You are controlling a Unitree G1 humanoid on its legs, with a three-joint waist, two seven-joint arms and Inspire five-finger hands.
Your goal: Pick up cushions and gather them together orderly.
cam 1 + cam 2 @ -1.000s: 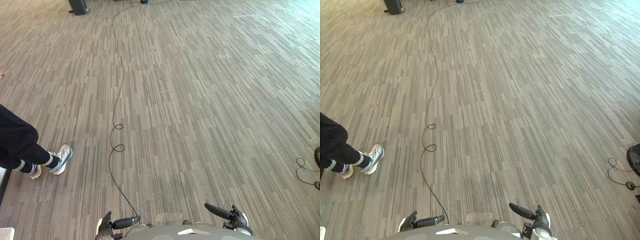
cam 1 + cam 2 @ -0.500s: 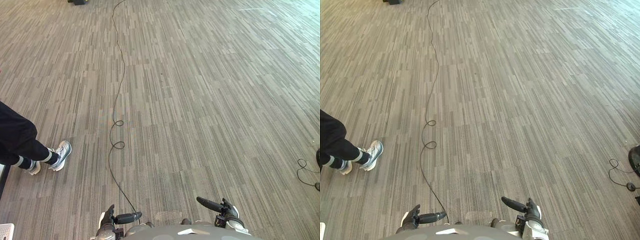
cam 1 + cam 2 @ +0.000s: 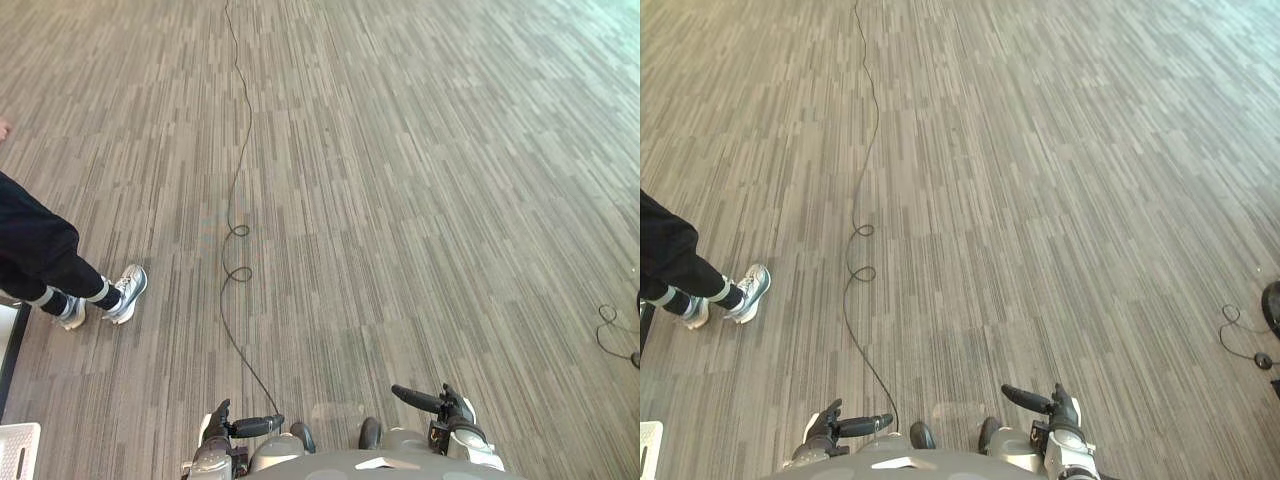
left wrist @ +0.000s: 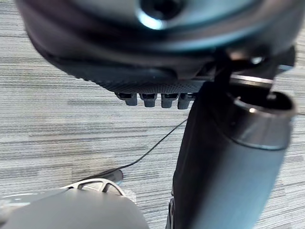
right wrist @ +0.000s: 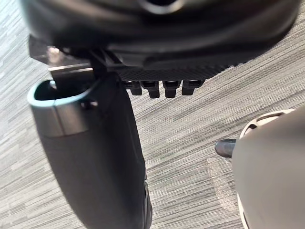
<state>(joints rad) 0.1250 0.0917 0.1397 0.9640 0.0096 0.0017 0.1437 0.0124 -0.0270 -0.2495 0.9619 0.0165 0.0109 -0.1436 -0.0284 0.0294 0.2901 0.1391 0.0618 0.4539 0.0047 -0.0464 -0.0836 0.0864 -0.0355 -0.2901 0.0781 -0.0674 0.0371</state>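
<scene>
— How much room is there to move?
— Plenty. The striped carpet floor point(image 3: 420, 200) lies open ahead and off to the right, all the way to the far edge.
— Anything along the sides?
— On the left a person's leg point(image 3: 40, 265) and shoes point(image 3: 125, 292) stand on the carpet. A white box point(image 3: 18, 450) sits in the near left corner, and a dark object point(image 3: 1272, 305) is cut off by the right edge.
— And the hands?
— The left robot hand point(image 3: 222, 432) and the right robot hand point(image 3: 452, 410) hang low at the near edge, well apart. Each has its fingers point(image 4: 149, 99) straight in a row and its thumb point(image 5: 95, 157) standing out, holding nothing.
— The cushions?
— I cannot tell where they lie.
</scene>
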